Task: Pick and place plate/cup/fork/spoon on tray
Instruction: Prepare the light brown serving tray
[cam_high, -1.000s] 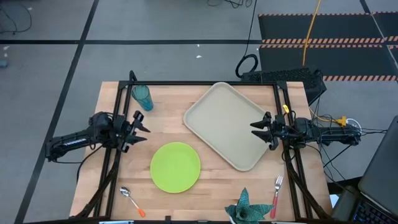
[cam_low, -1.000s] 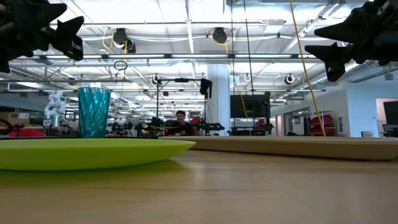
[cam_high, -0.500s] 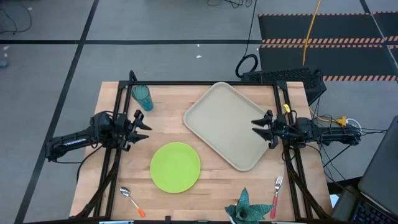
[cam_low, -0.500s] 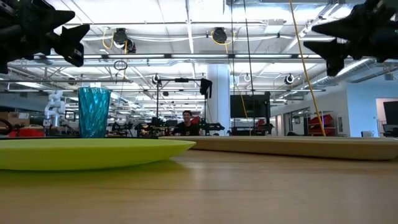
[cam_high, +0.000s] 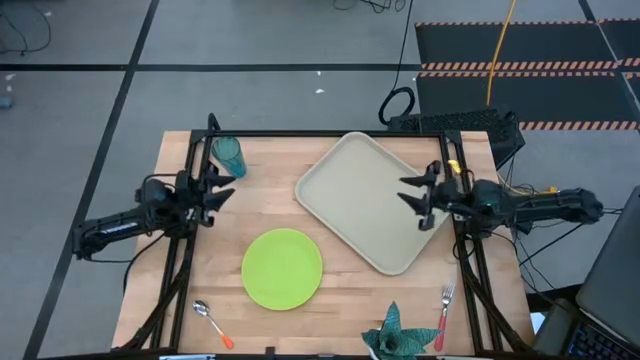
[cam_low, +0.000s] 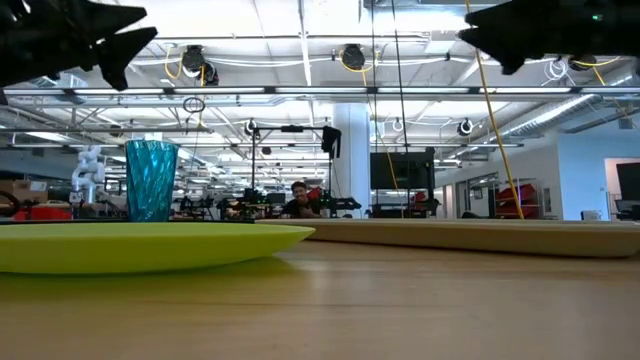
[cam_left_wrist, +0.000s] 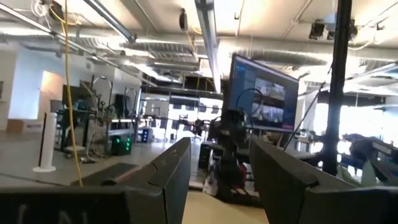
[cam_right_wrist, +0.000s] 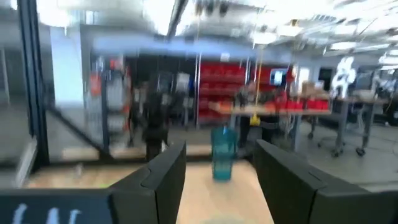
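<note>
The lime-green plate (cam_high: 283, 268) lies flat on the table at near centre; it also shows in the low view (cam_low: 150, 246). The teal cup (cam_high: 229, 155) stands upright at the far left and shows in the right wrist view (cam_right_wrist: 222, 152). The beige tray (cam_high: 360, 195) lies at the far right. The orange-handled spoon (cam_high: 212, 323) lies near left and the red-handled fork (cam_high: 443, 312) near right. My left gripper (cam_high: 226, 188) is open and empty in the air, near the cup. My right gripper (cam_high: 403, 189) is open and empty above the tray's right part.
A spiky teal-green leafy object (cam_high: 390, 337) sits at the table's near edge, between the plate and the fork. Black frame rails (cam_high: 330, 133) run along the far edge and both sides of the table. Bare wood (cam_high: 270, 195) lies between the cup, the plate and the tray.
Both grippers have risen and gone toward the table's far edge, staying open. The left one has come closer to the cup. The right one has stayed over the tray's right part.
</note>
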